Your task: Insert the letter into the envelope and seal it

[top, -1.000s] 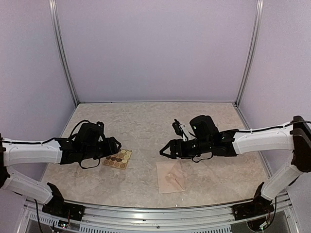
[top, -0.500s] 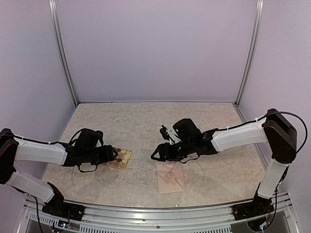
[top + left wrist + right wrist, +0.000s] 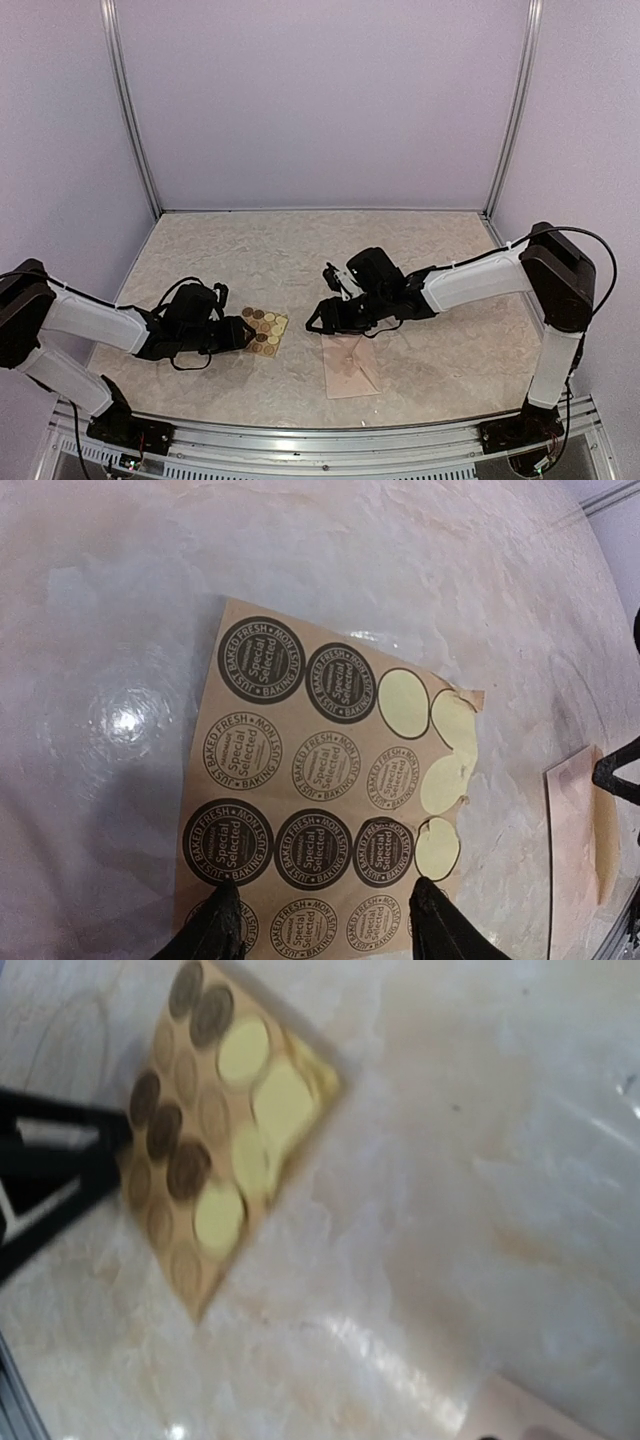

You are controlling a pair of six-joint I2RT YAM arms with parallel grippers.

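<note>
The envelope (image 3: 352, 365) lies flat on the table (image 3: 300, 250), just nearer my bases than my right gripper (image 3: 316, 322) and apart from it. My right gripper is held low over the table; its fingers do not appear in the right wrist view, but it is open. My left gripper (image 3: 325, 930) is released, grasping nothing: its fingertips (image 3: 215, 930) stand spread over the near edge of the sticker sheet (image 3: 320, 790). Beyond them the sheet lies flat, with four pale yellow blank rounds on the side toward my right gripper.
</note>
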